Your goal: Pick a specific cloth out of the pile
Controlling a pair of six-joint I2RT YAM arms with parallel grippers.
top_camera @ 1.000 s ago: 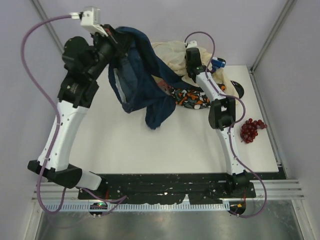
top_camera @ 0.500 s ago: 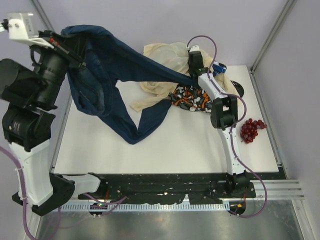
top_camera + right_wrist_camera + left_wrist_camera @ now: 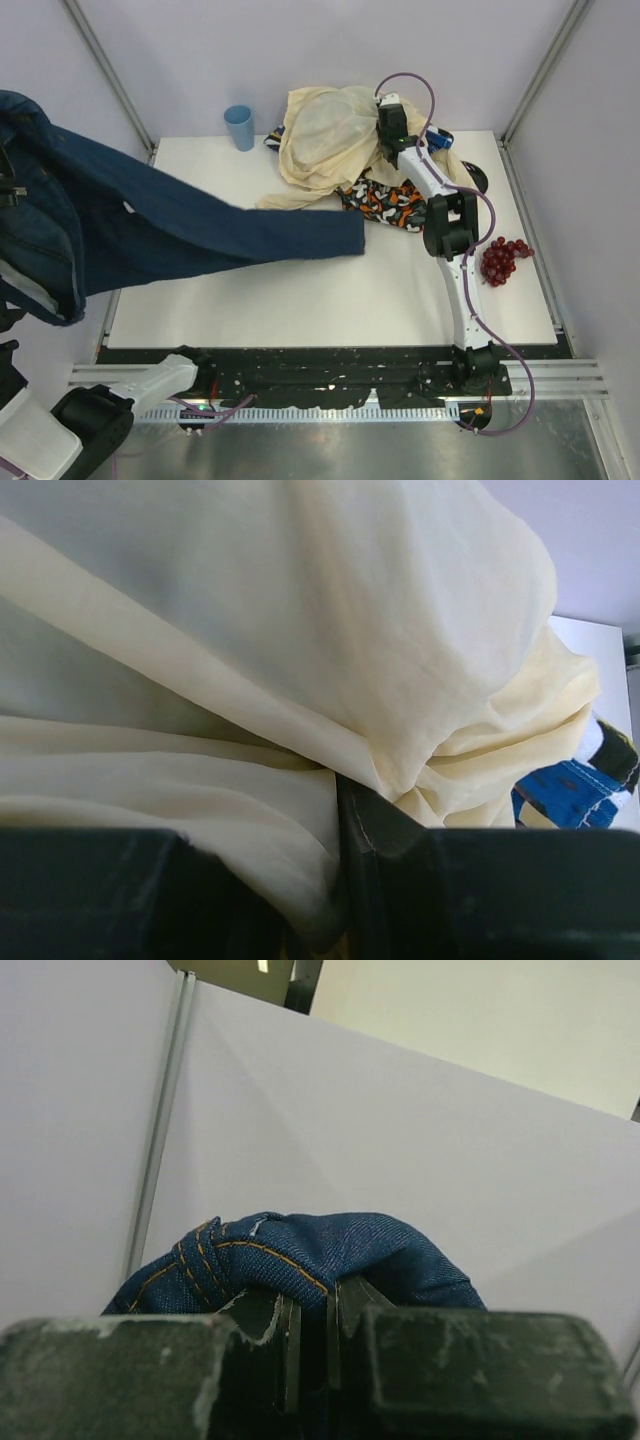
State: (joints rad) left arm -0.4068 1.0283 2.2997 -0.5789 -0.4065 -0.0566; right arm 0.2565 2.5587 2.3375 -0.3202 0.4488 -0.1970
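The dark blue denim cloth [image 3: 200, 230] stretches from the far left edge to the table's middle, its leg end lying just in front of the pile. My left gripper [image 3: 312, 1305] is shut on a seamed fold of the denim [image 3: 330, 1250], held high beyond the table's left side; in the top view only its finger tips show, at the left edge. The pile [image 3: 330, 140] sits at the back: a cream-yellow cloth over an orange-black-white patterned cloth [image 3: 385, 200]. My right gripper [image 3: 383, 152] is pressed into the pile, shut on the cream-yellow cloth [image 3: 250, 630].
A blue cup [image 3: 239, 127] stands at the back, left of the pile. A bunch of red grapes [image 3: 500, 260] lies at the right edge. A dark round object [image 3: 475, 180] lies right of the pile. A blue patterned scrap [image 3: 565, 785] shows beside the cream cloth.
My left arm has swung far left and up, dragging the denim out of the pile. Its leg has slid free onto the table. The cream cloth has settled back. The right gripper stayed put.
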